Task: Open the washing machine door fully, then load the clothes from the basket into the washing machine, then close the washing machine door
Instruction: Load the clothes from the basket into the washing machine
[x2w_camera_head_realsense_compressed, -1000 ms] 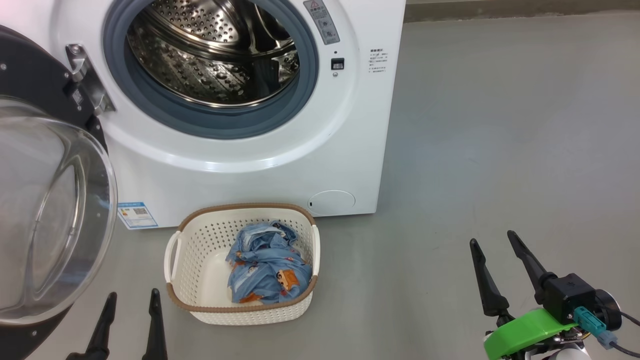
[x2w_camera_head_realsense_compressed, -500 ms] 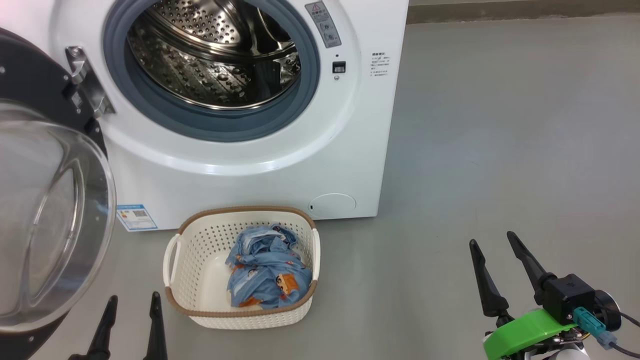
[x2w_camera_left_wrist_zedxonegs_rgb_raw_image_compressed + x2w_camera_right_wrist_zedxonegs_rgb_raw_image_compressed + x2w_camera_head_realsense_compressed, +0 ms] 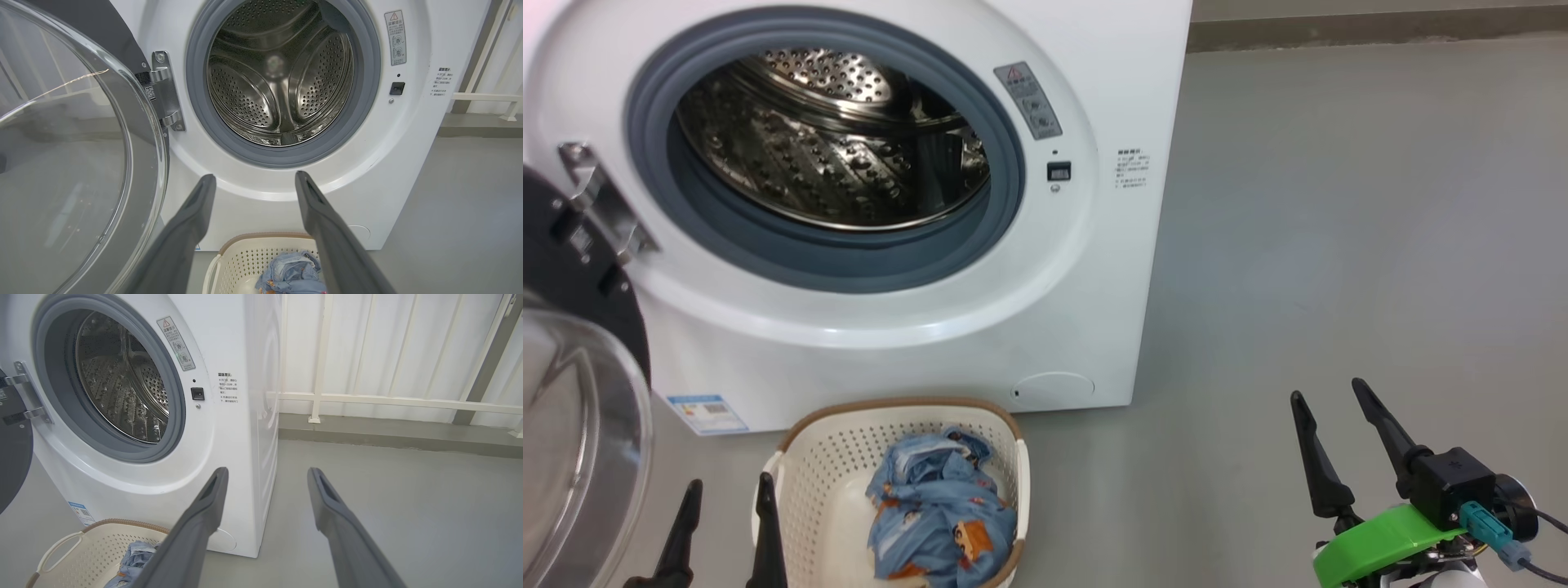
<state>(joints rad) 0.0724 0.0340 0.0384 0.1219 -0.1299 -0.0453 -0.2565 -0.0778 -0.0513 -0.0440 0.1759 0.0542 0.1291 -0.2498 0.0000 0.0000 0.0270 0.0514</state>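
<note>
Door point(image 3: 580, 425) swung wide, left of left tool point(image 3: 729, 482), so washer point(image 3: 1111, 286) mouth is clear. Basket point(image 3: 890, 406) with clothes point(image 3: 939, 514) on floor point(image 3: 1298, 245) just right of it, below the mouth: short lift. Both tools spread, empty; right tool point(image 3: 1326, 390) well aside.

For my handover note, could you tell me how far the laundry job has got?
Done: the round black-rimmed glass door stands open on the white washing machine. In hand: nothing; left gripper and right gripper open, empty. Left: light blue printed clothes lie in the cream perforated basket; door to close.
</note>
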